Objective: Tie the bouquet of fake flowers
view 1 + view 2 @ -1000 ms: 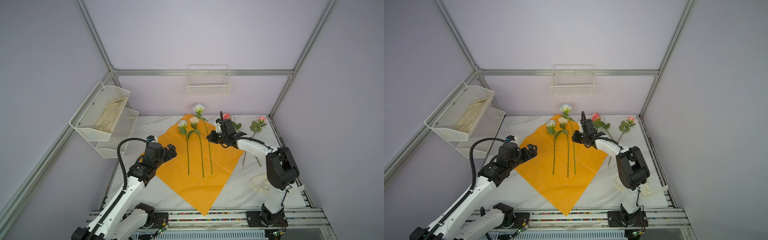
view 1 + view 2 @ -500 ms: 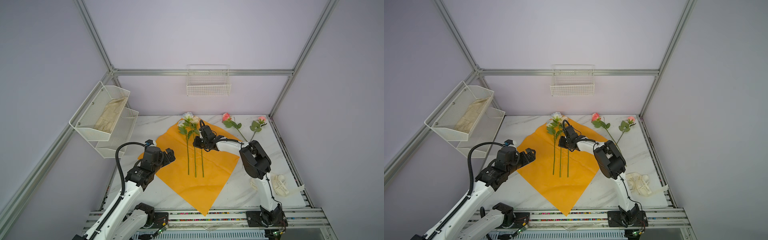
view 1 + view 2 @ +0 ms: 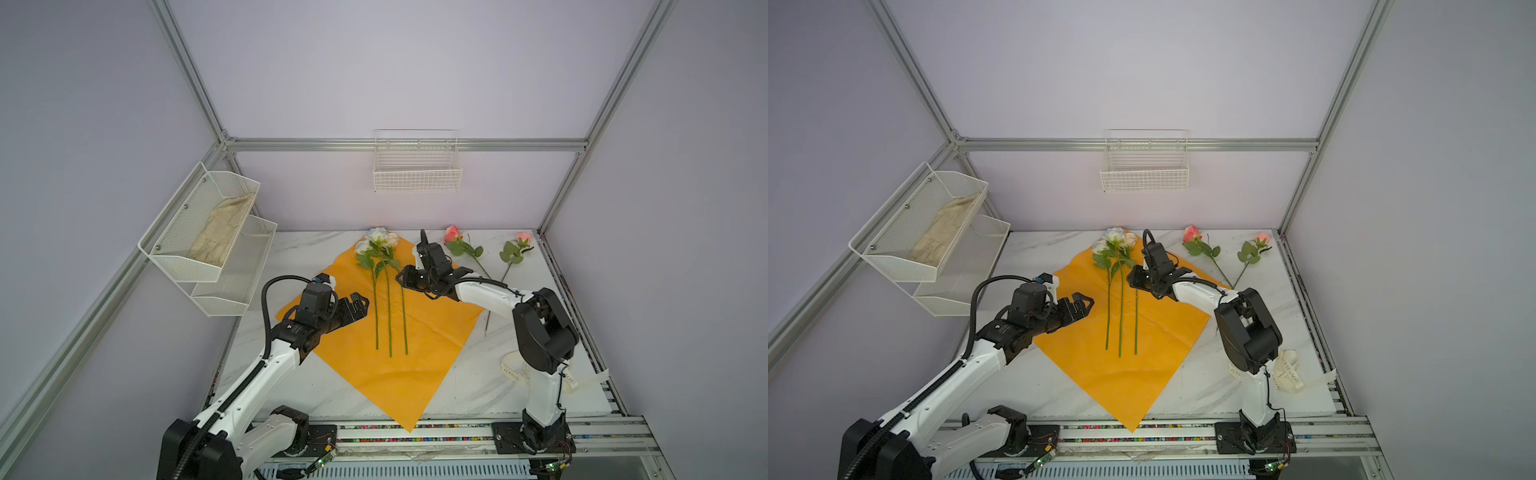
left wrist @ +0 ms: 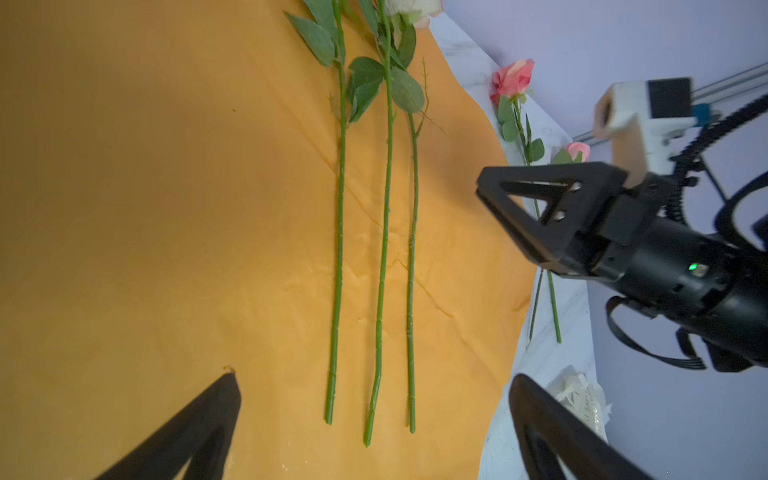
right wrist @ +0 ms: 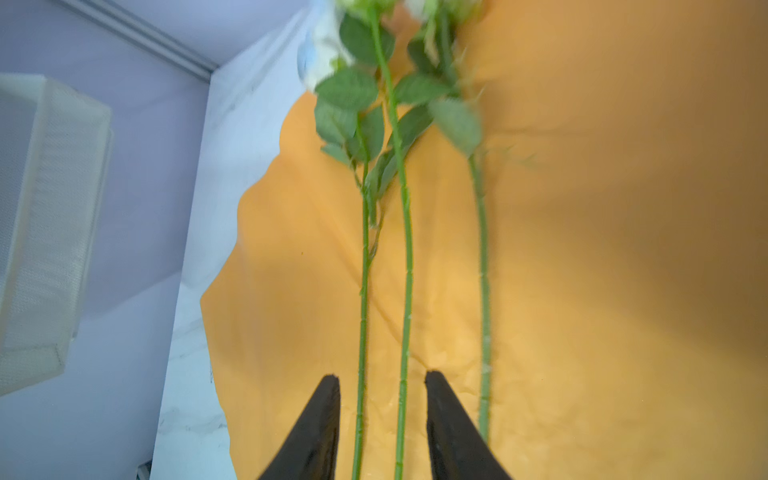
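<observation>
The bouquet of fake flowers is three white and cream roses [image 3: 379,237] whose green stems [image 3: 1121,316] lie side by side on a glossy orange paper sheet [image 3: 415,365]. My right gripper [image 3: 404,281] hovers over the upper stems, its jaws apart and holding nothing. In the right wrist view two stems [image 5: 405,291] run on the paper under the gap of that gripper [image 5: 382,374]. My left gripper [image 3: 362,301] hangs wide open and empty over the sheet's left side. In the left wrist view the stem ends [image 4: 370,415] lie between the tips of the left gripper [image 4: 374,376].
Two pink roses [image 3: 452,233] [image 3: 523,237] lie on the marble table at the back right, off the paper. A cream lettered ribbon [image 3: 1287,372] lies behind the right arm's base. A wire basket [image 3: 417,174] hangs on the back wall. A mesh shelf [image 3: 208,232] on the left holds cloth.
The right gripper carried the third rose leftward beside the other two, then opened and let go of it. The left arm has moved to the right and down.
</observation>
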You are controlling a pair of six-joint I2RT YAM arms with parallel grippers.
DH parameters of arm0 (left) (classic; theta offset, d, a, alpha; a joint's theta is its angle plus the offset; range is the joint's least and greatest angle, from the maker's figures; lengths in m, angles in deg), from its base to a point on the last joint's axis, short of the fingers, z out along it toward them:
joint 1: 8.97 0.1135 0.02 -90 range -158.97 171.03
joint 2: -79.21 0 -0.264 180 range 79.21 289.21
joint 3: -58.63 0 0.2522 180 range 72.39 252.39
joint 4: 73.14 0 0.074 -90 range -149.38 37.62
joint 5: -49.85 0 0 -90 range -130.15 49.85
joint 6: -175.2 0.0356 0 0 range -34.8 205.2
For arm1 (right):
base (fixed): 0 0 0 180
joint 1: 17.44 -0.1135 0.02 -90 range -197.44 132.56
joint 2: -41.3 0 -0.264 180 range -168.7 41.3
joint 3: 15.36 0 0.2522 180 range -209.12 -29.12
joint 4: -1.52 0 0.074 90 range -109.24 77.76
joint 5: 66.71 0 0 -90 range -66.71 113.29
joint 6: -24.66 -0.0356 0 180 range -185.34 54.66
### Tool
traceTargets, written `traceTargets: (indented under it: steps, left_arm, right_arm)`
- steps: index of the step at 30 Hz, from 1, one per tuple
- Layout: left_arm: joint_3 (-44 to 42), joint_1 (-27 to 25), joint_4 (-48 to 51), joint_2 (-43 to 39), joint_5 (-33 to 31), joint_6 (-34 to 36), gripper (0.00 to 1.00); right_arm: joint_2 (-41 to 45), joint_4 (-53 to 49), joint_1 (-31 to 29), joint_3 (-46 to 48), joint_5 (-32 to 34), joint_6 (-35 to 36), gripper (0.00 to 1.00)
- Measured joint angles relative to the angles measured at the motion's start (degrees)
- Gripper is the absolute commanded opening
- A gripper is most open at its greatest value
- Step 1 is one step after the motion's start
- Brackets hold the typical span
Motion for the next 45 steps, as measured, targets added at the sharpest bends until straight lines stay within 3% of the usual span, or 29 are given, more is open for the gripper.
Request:
traceTargets:
  steps: [4, 8, 16, 28, 36, 45]
  left_arm:
    - [0.3, -2.7, -3.1, 6.8, 4.1, 0.2, 1.00]
    - [3.9, -7.6, -3.3, 15.0, 6.5, 1.3, 1.00]
    - [20.1, -15.3, -5.3, 32.6, 10.2, 2.7, 1.00]
    - [35.9, -20.4, -4.9, 46.6, 15.0, 3.7, 1.00]
    - [42.0, -22.4, -3.7, 49.8, 15.2, 4.2, 1.00]
    - [41.2, -22.5, 0.7, 45.5, 9.6, 8.2, 1.00]
  right_arm:
    - [7.0, 0.3, 12.5, 7.2, 1.9, 3.0, 0.37]
    - [8.3, -1.6, 24.3, 12.0, 5.5, 7.6, 0.37]
    - [3.8, -6.5, 35.5, 10.1, 8.3, 14.3, 0.37]
    - [-9.9, -12.1, 36.5, -1.8, 11.8, 19.8, 0.34]
    - [-13.5, -14.0, 36.5, -6.8, 13.5, 23.9, 0.09]
    - [-10.5, -17.7, 36.5, -6.6, 15.3, 24.6, 0.00]
